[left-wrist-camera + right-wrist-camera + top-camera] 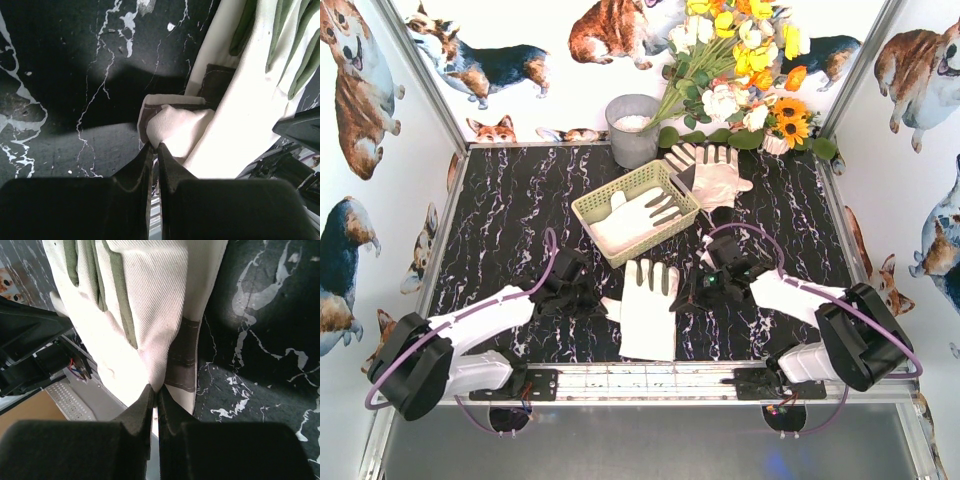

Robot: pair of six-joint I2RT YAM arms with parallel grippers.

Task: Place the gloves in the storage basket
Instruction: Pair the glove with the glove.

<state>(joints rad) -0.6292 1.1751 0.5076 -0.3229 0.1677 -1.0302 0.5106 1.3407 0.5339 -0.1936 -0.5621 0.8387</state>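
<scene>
left claw, right claw: each clenched on glove edge | you lift both together — level; clear basket rim

Bare tabletop at 9 o'clock of basket; bucket at 12, flowers 1, gloves 2, arms and glove 6.

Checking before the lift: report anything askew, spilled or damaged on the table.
Nothing spilled or damaged. The storage basket sits diagonal to the table edges, with one glove inside. The near glove is bunched at both sides, where the left gripper and the right gripper each pinch a fold of it.
</scene>
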